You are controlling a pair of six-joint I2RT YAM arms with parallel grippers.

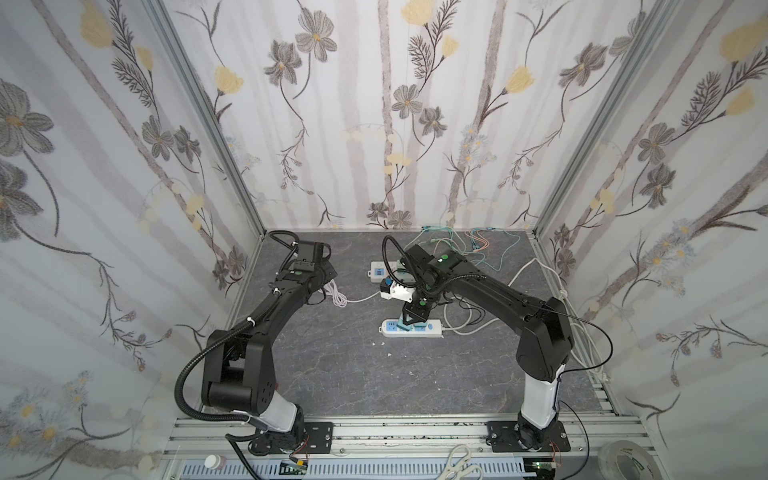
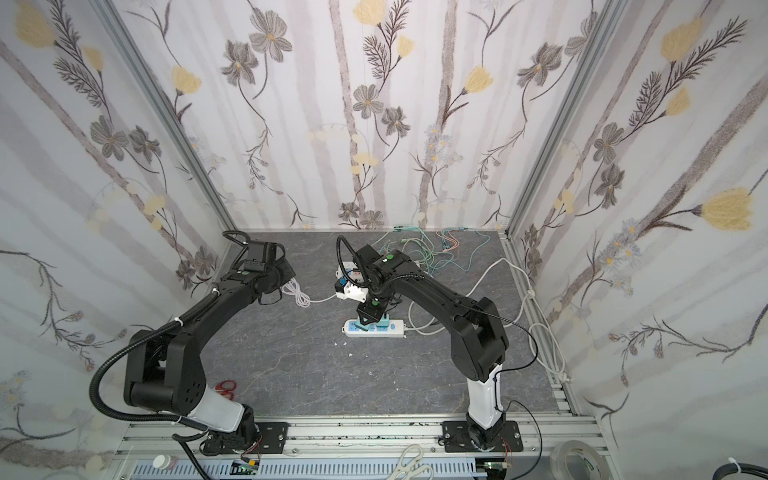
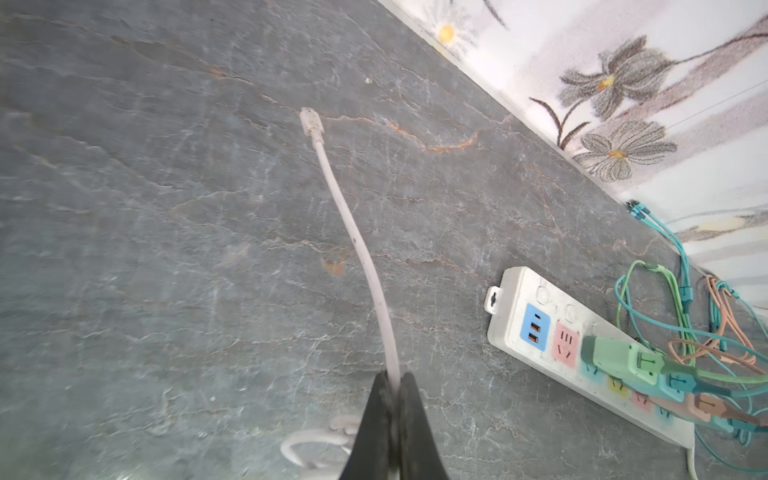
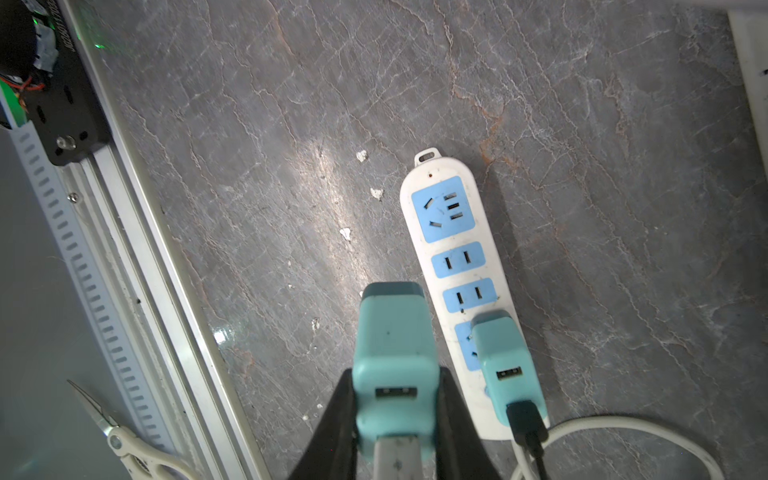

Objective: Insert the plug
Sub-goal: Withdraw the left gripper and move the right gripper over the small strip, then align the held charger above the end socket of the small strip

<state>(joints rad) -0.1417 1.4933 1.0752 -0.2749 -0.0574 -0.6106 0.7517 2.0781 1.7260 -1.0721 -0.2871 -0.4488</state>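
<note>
Right wrist view: we see right fingers (image 4: 332, 428) clamped on teal plug (image 4: 392, 353), just beside white power strip (image 4: 436, 170) on bench (image 4: 582, 208), not in socket; left wrist view: left fingers (image 3: 374, 428) pinched shut on white cable (image 3: 361, 257).

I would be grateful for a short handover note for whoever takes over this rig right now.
Left gripper: shut on the thin white cable; its small connector end is free over the grey table.
Right gripper: shut on a teal block-shaped USB charger, held beside the white power strip with blue sockets, not in a socket.
Done: both parts gripped; another teal charger already sits in the strip.
Left: seat the held charger, probably in a free two-slot socket; the cable's connector is not plugged in either.
</note>
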